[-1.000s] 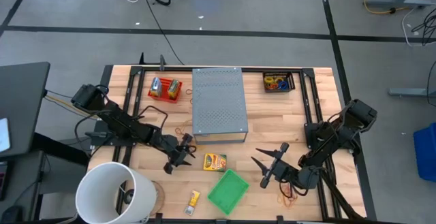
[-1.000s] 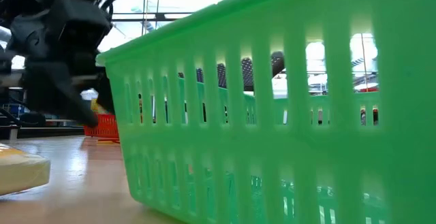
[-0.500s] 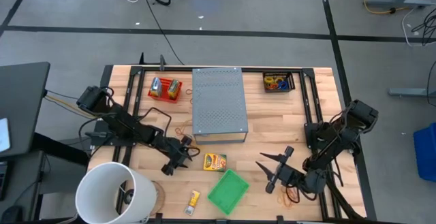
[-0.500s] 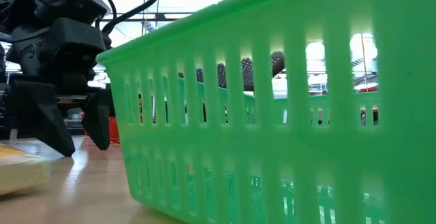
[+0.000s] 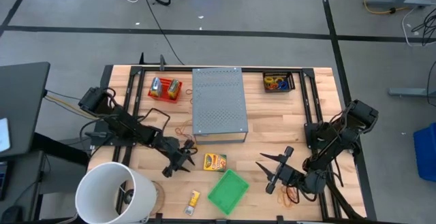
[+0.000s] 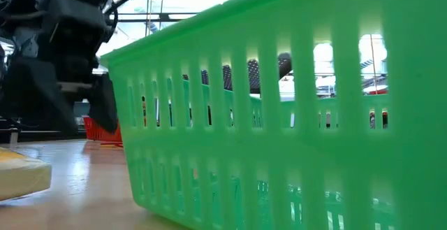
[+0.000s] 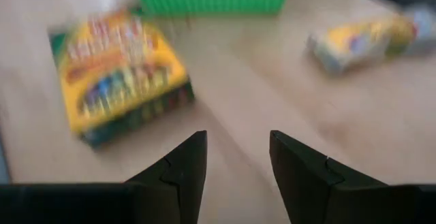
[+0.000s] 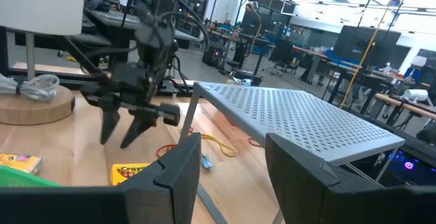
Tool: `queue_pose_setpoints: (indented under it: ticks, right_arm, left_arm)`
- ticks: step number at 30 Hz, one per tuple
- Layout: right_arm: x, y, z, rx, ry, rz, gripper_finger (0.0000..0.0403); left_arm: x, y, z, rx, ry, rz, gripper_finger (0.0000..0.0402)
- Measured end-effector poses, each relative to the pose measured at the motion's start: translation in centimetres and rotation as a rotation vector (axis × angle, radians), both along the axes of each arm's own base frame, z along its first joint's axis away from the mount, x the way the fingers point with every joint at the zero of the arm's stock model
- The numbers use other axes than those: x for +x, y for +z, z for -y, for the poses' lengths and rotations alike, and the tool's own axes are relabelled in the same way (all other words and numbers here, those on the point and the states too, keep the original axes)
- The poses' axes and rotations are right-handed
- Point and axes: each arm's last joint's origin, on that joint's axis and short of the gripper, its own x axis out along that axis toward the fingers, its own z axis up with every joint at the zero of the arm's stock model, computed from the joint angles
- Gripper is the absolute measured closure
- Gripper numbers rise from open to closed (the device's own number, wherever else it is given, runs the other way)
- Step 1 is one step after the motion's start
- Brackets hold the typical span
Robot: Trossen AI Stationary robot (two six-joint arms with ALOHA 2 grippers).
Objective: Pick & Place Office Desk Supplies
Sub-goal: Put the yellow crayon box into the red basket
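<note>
High view: the left gripper (image 5: pixel 178 163) is being held low over the worktop (image 5: pixel 259 125), fingers spread and empty, with the yellow crayon packet (image 5: pixel 214 161) lying just beside its tips toward the table's middle. The green basket (image 5: pixel 227 189) is seen just past the packet, nearer the front edge, and a small yellow packet (image 5: pixel 193 198) is lying near it. The right gripper (image 5: pixel 272 169) is being held open and empty beside the basket's other side, with rubber-band loops (image 5: pixel 289 195) lying on the wood just behind it. Compared with half a second ago, the left gripper is being shown slightly nearer the crayon packet; the right arm is unchanged.

Low view: the frame is being filled by the green basket (image 6: pixel 279 111), with a dark gripper (image 6: pixel 63 62) blurred behind its corner.

Left wrist view: the crayon packet (image 7: pixel 119 74) is being seen ahead of the parted fingers (image 7: pixel 184 169), untouched.

Right wrist view: the left gripper (image 8: pixel 133 118) is being seen hanging open beyond the crayon packet (image 8: pixel 136 173).
</note>
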Motion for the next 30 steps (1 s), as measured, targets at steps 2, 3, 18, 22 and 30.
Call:
queue_pose_setpoints:
  ticks: [2,3,18,22,30]
  right_arm:
    - [0.0,0.0,0.0,0.0,0.0,0.0,0.0231]
    - [0.0,0.0,0.0,0.0,0.0,0.0,0.0231]
    - [0.0,0.0,0.0,-0.007,0.0,-0.004,0.0231]
    - [0.0,0.0,0.0,-0.009,-0.002,-0.005,0.0231]
    - [0.4,0.0,0.1,0.0,0.047,0.002,0.0231]
  left_arm:
    - [0.2,0.3,0.1,-0.01,0.002,0.034,0.0234]
    - [0.3,0.5,0.1,-0.016,0.004,0.054,0.0234]
    - [1.8,4.7,0.0,0.015,0.144,0.557,0.0234]
    - [1.9,5.1,-0.3,0.1,0.233,0.612,0.0234]
    - [1.8,6.4,-0.1,0.023,0.174,0.735,0.0235]
